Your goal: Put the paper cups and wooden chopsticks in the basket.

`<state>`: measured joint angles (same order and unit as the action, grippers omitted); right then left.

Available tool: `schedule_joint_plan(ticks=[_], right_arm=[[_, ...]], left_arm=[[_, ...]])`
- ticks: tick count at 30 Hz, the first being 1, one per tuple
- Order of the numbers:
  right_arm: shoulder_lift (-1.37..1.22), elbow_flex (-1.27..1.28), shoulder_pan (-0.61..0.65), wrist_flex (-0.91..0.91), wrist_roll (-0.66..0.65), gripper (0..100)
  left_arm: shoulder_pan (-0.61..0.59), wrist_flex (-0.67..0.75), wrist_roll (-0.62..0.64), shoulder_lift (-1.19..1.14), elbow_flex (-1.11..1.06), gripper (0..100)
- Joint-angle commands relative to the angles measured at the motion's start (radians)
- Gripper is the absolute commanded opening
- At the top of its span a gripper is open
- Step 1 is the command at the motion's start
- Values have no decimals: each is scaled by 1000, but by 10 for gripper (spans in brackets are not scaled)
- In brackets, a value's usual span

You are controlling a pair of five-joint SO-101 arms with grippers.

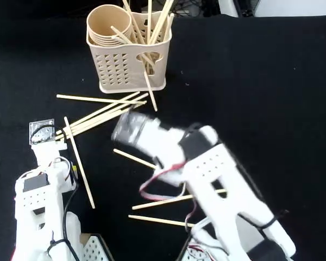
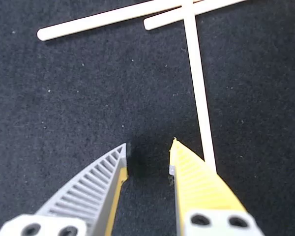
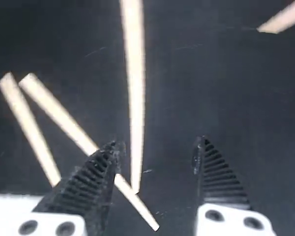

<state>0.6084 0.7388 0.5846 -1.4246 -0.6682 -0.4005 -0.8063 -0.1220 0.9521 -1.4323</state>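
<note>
tabletop (image 1: 271,81): black cloth | basket (image 1: 119,70): far edge, holds stacked paper cups (image 1: 106,27) and several sticks | right gripper (image 3: 157,145): moving above the scatter, fingers spread, empty | left gripper (image 2: 150,143): low, fingers parted, empty | loose chopsticks (image 1: 98,114): flat on tabletop, light, stiff, thin, likely to roll; pinch mid-length

The basket (image 1: 127,68) stands at the back of the table (image 1: 271,81), cups (image 1: 106,24) stacked in its left half, chopsticks (image 1: 162,20) upright in its right, and loose chopsticks (image 1: 79,162) scattered before it.
</note>
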Motion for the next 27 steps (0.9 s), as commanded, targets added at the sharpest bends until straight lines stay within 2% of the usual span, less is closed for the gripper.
schedule_joint_plan(ticks=[1,10,13,19,27], right_arm=[[102,74,100,-29,-41,240],[354,372,242,23,-49,243],[389,432,353,60,-43,243],[351,438,506,78,-41,243],[133,466,528,209,-43,245]], left_arm=[[10,17,-6,18,7,155],[10,17,-6,18,7,155],[10,17,-6,18,7,155],[10,17,-6,18,7,155],[10,17,-6,18,7,155]])
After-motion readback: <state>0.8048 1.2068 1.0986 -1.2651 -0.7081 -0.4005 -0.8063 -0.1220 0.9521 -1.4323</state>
